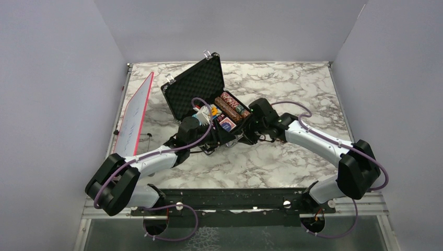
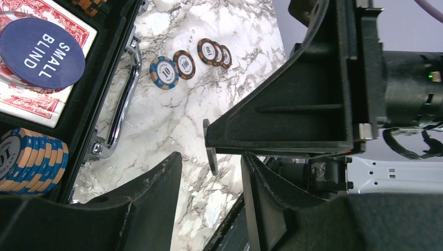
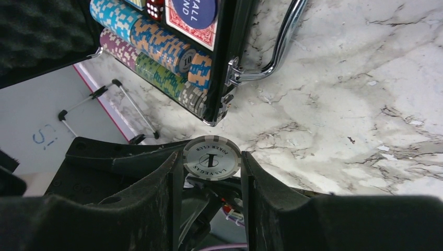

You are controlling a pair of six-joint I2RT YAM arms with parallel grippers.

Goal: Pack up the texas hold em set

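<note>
1. The right gripper (image 3: pixel 211 158) has its jaws clenched on a grey poker chip (image 3: pixel 212 156), held by its edges just in front of the open briefcase (image 1: pixel 194 86) on the marble table (image 1: pixel 271 157).
2. The left gripper (image 2: pixel 210 159), jaws released and empty, sits close beside it.
3. Inside the case lie rows of chips (image 3: pixel 156 47), red-backed cards (image 2: pixel 62 21) and a blue "small blind" disc (image 2: pixel 42 52).
4. Five loose chips (image 2: pixel 184 64) lie on the table beyond the metal handle (image 3: pixel 287 32).

Counting the poker things
Five loose chips (image 2: pixel 164 72), one grey chip (image 3: pixel 211 157), one blue disc (image 2: pixel 42 53), one black case (image 1: pixel 196 83) with one handle (image 2: pixel 125 99).
</note>
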